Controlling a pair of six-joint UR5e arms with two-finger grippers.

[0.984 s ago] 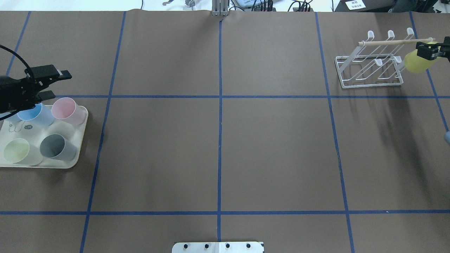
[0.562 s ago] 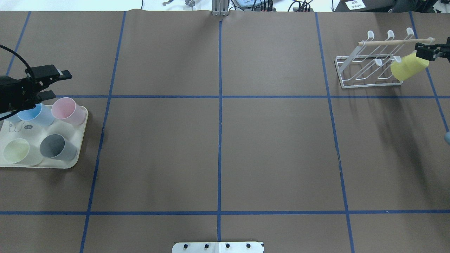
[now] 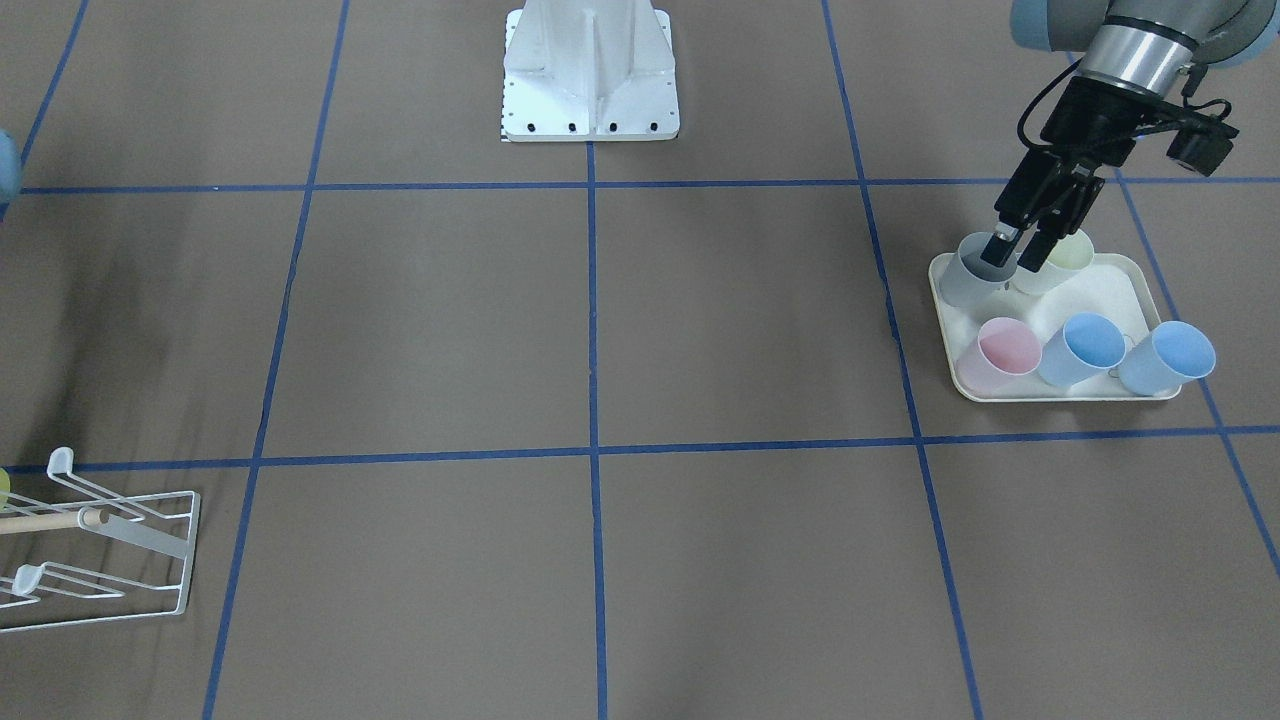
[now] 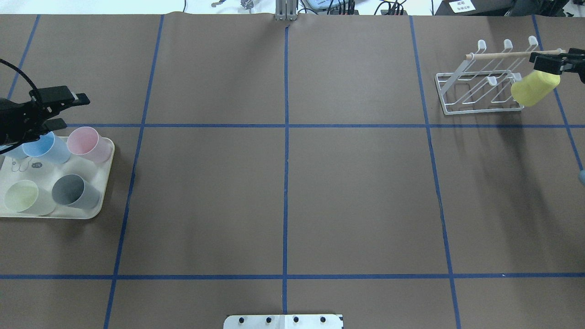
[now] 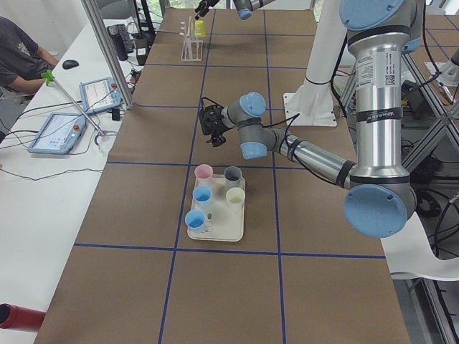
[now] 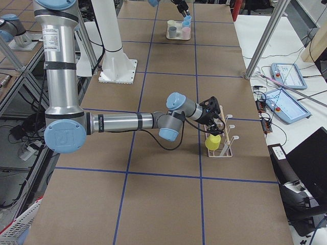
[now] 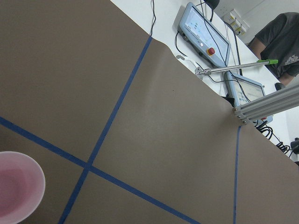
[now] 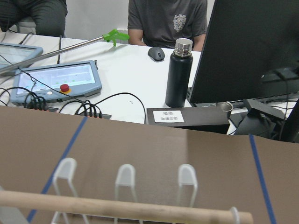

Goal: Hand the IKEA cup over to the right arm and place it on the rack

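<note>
Nearest the robot's white base [image 3: 590, 90], the left arm [image 5: 315, 154] is reaching over the cream tray [image 4: 43, 171], which is lying at the left end of the brown tabletop [image 4: 283, 196]. Five cups are standing on that tray. A pale green cup [image 4: 23, 197] and a grey cup [image 4: 73, 192] are on the robot's side. A pink cup [image 4: 87, 144], a blue cup [image 3: 1085, 345] and a second blue cup [image 3: 1170, 355] are standing behind them. The left pincer [image 3: 1015, 256] is hovering above the tray, clear of the cups, its fingers standing apart and gripping nothing.

Farther out, at the right end, the white wire rack [image 4: 482, 111] is standing. The yellow cup [image 4: 534, 87] is resting tilted on a prong at the rack's right end, just below the wooden dowel [image 4: 498, 55]. The right arm [image 6: 122, 121] is stretching low across to it. The right pincer [image 4: 541, 64] is hanging just above the cup; its fingers are looking parted, and the right-side view is showing a gap between pincer and cup.

Beyond the far edge, a second, white tabletop [image 8: 126, 84] is carrying a control tablet [image 8: 56, 79] and a black bottle [image 8: 180, 74], and a person [image 8: 167, 21] in a dark grey shirt is sitting behind it.
</note>
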